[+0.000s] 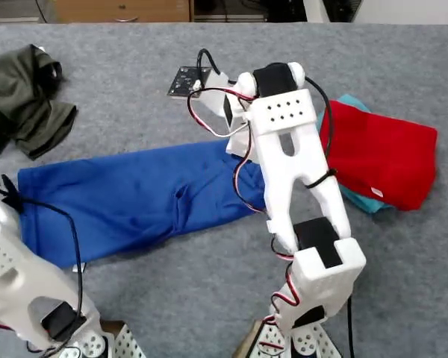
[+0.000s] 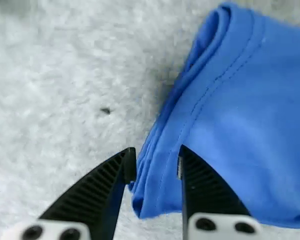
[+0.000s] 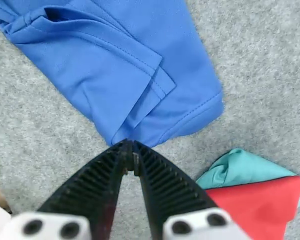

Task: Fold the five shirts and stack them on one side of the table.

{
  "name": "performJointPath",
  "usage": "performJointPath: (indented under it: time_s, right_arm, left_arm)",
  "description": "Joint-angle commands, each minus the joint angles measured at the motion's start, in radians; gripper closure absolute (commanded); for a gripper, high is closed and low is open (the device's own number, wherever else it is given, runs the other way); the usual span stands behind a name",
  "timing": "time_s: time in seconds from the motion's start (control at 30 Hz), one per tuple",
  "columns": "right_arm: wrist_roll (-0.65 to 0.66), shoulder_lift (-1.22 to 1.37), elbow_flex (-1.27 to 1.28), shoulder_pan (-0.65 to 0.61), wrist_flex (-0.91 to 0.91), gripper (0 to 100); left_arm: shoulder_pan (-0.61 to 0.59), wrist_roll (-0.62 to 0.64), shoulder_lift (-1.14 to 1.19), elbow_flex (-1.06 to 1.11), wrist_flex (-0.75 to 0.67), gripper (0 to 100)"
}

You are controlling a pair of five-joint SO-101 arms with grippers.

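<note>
The blue shirt [image 1: 134, 198] lies as a long folded band across the middle of the grey table [image 1: 209, 291]. My left gripper [image 2: 157, 167] is open at its left end, with the layered edge of the blue shirt [image 2: 240, 115] between its fingers. At the other end my right gripper [image 3: 132, 152] is shut, its tips empty above the edge of the blue shirt [image 3: 115, 60]. A folded red shirt [image 1: 381, 153] lies on a teal one [image 1: 358, 198] at the right. A dark green shirt [image 1: 22, 97] is crumpled at the far left.
The right arm [image 1: 291, 164] rises over the table's middle and hides part of the blue shirt's right end. The left arm [image 1: 15, 276] stands at the near left corner. Bare grey cloth shows along the front and the far edge.
</note>
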Motion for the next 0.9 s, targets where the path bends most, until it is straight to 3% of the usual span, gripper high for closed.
performJointPath:
  time_s: [0.0, 0.43, 0.67, 0.87]
  right_arm:
    - [-0.014, -0.062, 0.001, 0.018, 0.017, 99.5]
    - [-0.014, -0.062, 0.001, 0.015, 0.017, 99.5]
    - [-0.014, -0.067, 0.001, 0.015, 0.017, 99.5]
    - [-0.014, -0.068, 0.001, 0.015, 0.017, 99.5]
  left_arm:
    - [0.006, -0.066, 0.053, -0.072, 0.017, 85]
    - [0.028, -0.092, 0.137, -0.061, -0.021, 85]
    - [0.021, 0.003, 0.251, -0.046, -0.080, 86]
    - [0.032, 0.043, 0.288, -0.091, -0.060, 99]
